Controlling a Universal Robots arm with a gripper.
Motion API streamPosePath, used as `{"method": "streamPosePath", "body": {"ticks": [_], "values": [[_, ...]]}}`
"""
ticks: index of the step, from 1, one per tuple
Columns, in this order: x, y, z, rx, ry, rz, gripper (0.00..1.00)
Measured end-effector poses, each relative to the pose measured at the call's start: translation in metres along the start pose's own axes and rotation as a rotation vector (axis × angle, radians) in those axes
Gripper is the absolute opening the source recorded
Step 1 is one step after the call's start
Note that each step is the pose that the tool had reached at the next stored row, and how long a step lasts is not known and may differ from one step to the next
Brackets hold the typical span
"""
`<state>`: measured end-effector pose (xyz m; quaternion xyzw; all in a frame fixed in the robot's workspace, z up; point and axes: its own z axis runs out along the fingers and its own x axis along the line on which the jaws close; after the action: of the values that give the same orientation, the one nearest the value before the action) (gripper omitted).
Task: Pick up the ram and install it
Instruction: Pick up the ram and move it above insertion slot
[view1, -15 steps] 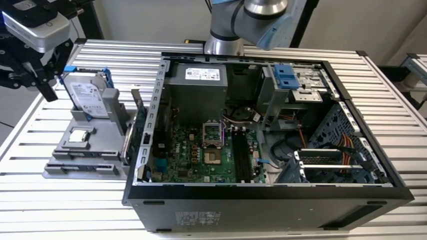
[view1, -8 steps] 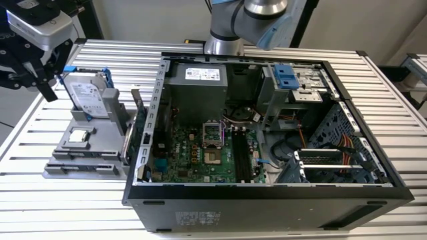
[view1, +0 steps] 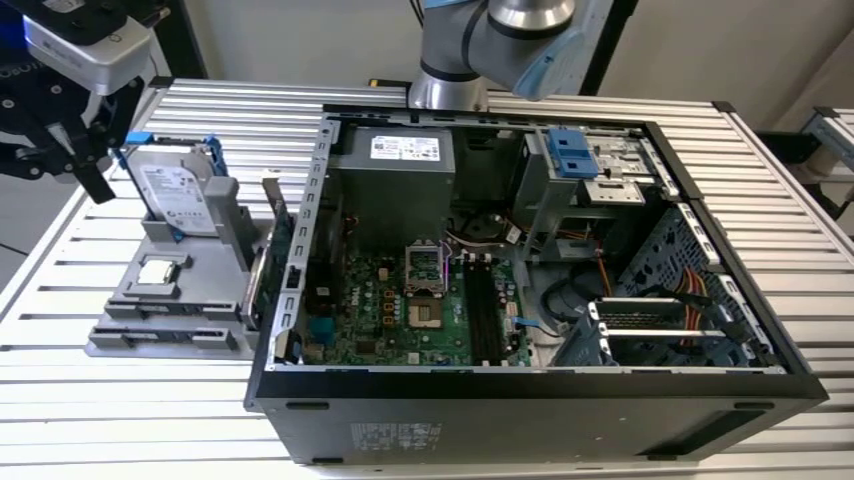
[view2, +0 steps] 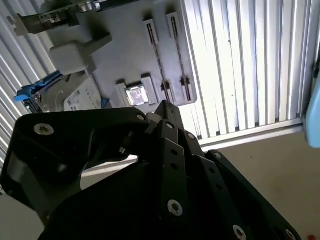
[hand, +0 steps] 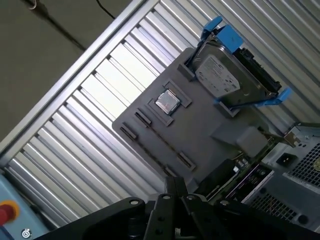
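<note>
Ram placement cannot be told for certain: the long dark memory slots on the motherboard and the thin grooves of the gray fixture are too small to judge.

A slatted metal bench carries an opened computer case, laid on its side. Its inside is seen in the exterior view, with a power supply at the far side bearing a white label whose print cannot be read. The robot arm is seen at the far edge.

At the exterior view's left, just beside the case, the fixture is set. A hard drive in a blue carrier is held upright on it, with a pale printed label. A green circuit card stands between fixture and case. A small silver processor chip is seated in a square recess, and is seen in both wrist views.

The end effector hangs at the far left, near the drive, apart from everything. In both wrist views its black fingers are drawn together at the tips.

A red button is caught in the first wrist view.
</note>
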<state>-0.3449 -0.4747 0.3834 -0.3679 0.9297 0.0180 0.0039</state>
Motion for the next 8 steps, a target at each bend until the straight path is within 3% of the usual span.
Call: {"method": "streamPosePath", "body": {"ticks": [8], "values": [[0.0000,0.0000,0.0000,-0.0015,0.0024,-0.074,0.00]]}}
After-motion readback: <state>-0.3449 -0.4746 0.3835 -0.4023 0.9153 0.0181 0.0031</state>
